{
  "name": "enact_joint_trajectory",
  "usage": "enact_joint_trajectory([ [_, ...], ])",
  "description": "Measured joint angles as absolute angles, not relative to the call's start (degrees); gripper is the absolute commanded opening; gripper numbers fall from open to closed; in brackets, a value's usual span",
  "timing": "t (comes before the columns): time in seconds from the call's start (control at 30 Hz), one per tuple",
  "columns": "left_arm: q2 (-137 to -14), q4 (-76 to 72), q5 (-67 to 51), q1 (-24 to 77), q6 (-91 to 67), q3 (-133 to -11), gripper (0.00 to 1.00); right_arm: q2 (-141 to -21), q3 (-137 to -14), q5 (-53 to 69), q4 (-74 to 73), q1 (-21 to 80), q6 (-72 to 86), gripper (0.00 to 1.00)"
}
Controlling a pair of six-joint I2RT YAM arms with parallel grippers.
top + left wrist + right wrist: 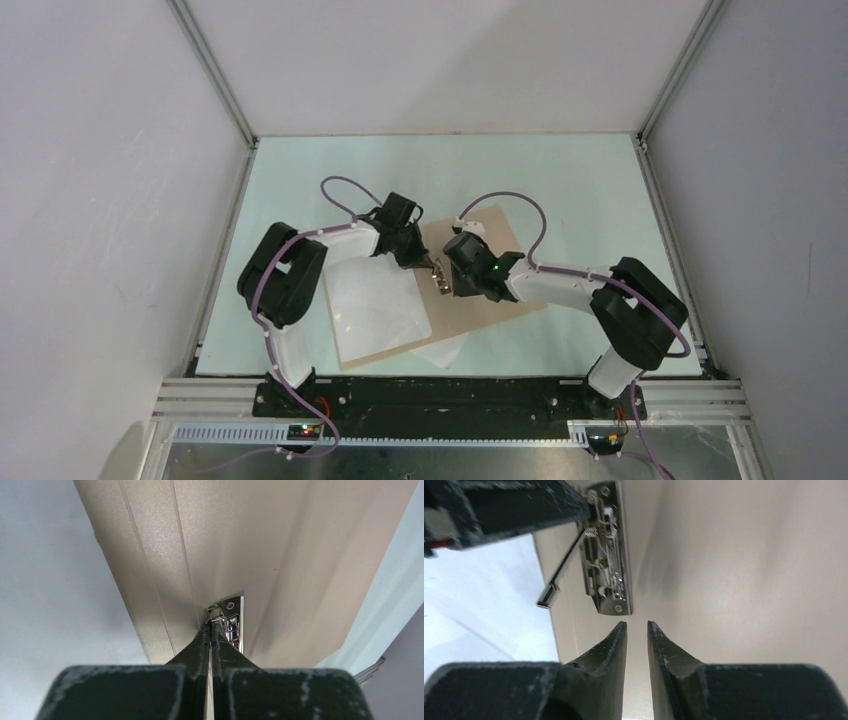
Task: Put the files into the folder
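Left fingers (200, 647) pinched on metal clip (609, 555)

The folder (480, 322) is laid open mid-tabletop (560, 180), the files (380, 300) on its left half. The right fingers (611, 647) are held slightly apart just beside the clip.

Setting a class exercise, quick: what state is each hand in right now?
Left hand: closed, pinching the metal clip.
Right hand: slightly open, empty, over the folder.

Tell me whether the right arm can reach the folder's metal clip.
Probably yes: the right gripper sits open just short of the metal clip, only bare folder between. The left gripper occupies its far end.
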State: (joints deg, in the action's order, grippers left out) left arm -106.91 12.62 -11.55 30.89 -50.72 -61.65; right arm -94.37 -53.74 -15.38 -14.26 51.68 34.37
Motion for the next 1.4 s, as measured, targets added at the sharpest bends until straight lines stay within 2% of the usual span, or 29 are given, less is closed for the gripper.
enact_joint_trajectory([
  [0.43, -112.7, 24.5, -10.7, 33.8, -44.9, -73.5, 0.00, -92.9, -53.7, 3.6, -8.4, 46.5, 35.9, 0.24],
  [0.5, -113.3, 25.6, -10.6, 34.0, -44.5, -74.7, 0.05, -92.9, -53.7, 5.5, -7.3, 46.3, 36.6, 0.24],
  [0.63, -113.4, 27.3, -10.2, 34.0, -43.6, -75.8, 0.30, -93.6, -53.7, 8.3, -4.9, 44.6, 38.3, 0.24],
  [0.7, -113.4, 28.3, -10.0, 33.9, -43.1, -76.3, 0.45, -94.1, -53.7, 9.1, -3.8, 43.7, 39.3, 0.24],
  [0.73, -113.4, 28.7, -9.7, 33.8, -42.6, -76.6, 0.57, -94.4, -53.7, 9.5, -3.2, 43.3, 39.8, 0.24],
  [0.77, -113.3, 29.3, -9.6, 33.5, -42.4, -76.9, 0.61, -94.6, -53.7, 9.8, -2.5, 42.9, 40.4, 0.24],
  [0.87, -112.4, 30.6, -9.1, 32.6, -41.5, -77.7, 0.88, -95.5, -53.7, 10.8, -0.1, 41.8, 42.0, 0.23],
  [0.9, -111.7, 30.9, -9.0, 32.1, -41.2, -77.7, 0.92, -95.8, -53.7, 11.2, 0.8, 41.5, 42.5, 0.23],
  [1.03, -106.5, 33.0, -7.0, 29.7, -39.8, -77.6, 0.97, -98.2, -54.8, 13.2, 3.9, 40.5, 44.6, 0.22],
  [1.2, -97.3, 33.7, -3.1, 28.3, -38.4, -74.6, 0.98, -103.6, -60.7, 11.7, 3.9, 38.9, 45.3, 0.22],
  [1.33, -90.9, 34.5, -0.6, 28.4, -37.7, -69.8, 0.95, -106.5, -62.5, 9.4, 2.3, 37.6, 45.3, 0.22],
  [1.4, -89.3, 35.0, 0.3, 28.6, -37.5, -67.4, 0.90, -107.0, -62.5, 8.6, 1.0, 37.1, 45.3, 0.22],
])
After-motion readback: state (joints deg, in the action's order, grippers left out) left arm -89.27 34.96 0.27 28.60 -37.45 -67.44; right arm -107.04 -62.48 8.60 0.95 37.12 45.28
